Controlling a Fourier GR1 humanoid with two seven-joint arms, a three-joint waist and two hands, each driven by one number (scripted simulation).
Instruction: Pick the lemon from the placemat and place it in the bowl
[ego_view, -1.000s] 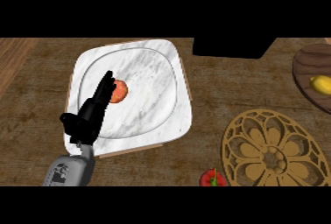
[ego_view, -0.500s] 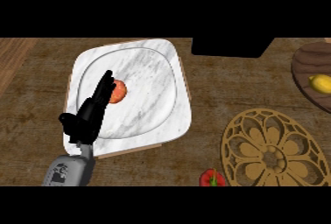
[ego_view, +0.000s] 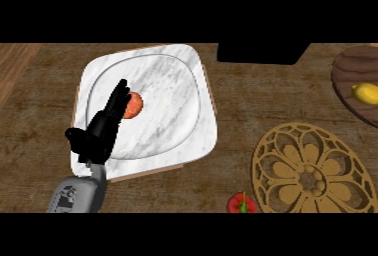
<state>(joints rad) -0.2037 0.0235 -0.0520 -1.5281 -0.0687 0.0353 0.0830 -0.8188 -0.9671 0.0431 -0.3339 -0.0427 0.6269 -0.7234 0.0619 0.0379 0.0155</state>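
Left hand (ego_view: 100, 134) lies over the white marble tray (ego_view: 188, 125), fingers (ego_view: 117, 97) straight and extended, holding nothing; their tips reach an orange-red round fruit (ego_view: 134, 106) in the tray. Lemon (ego_view: 365, 93) sits on the dark wooden placemat (ego_view: 347, 80) at the table's (ego_view: 266, 100) right edge, well apart from the hand. Openwork tan placemat (ego_view: 310, 172) lower right; a red item (ego_view: 242, 203) just beside it.
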